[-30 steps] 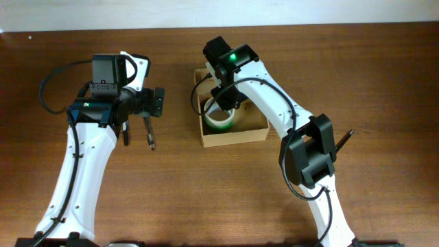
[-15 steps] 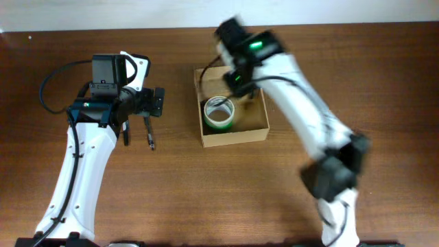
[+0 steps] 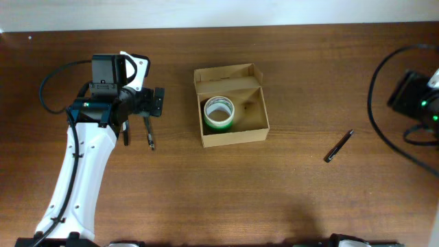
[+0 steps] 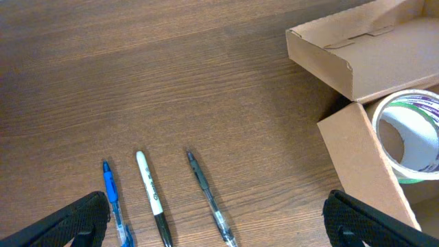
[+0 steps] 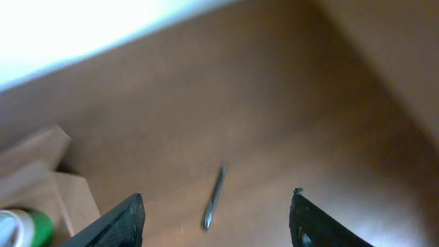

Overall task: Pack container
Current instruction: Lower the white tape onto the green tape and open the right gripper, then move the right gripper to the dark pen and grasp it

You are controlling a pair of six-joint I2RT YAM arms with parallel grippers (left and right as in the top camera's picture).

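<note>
Container [image 3: 236, 136] sits centrally toward the far edge of the table [image 3: 206, 199], holding a tape roll [image 3: 219, 112]; left fingers [image 4: 75, 219] and right fingers [image 5: 312, 219] are spread, empty; risk: thin pen [image 3: 339, 145] near the right edge rolls from a misaligned pinch.

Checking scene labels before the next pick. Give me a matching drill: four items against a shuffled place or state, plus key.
Items:
1. tape roll
2. dark pen
3. blue pen
4. container

Place or state:
a. lying alone on the right arm's side of the container
b. flap lid open
c. inside the container
d. lying on the left arm's side of the container, next to a white marker

Pairs: 1-c, 2-a, 3-d, 4-b
</note>
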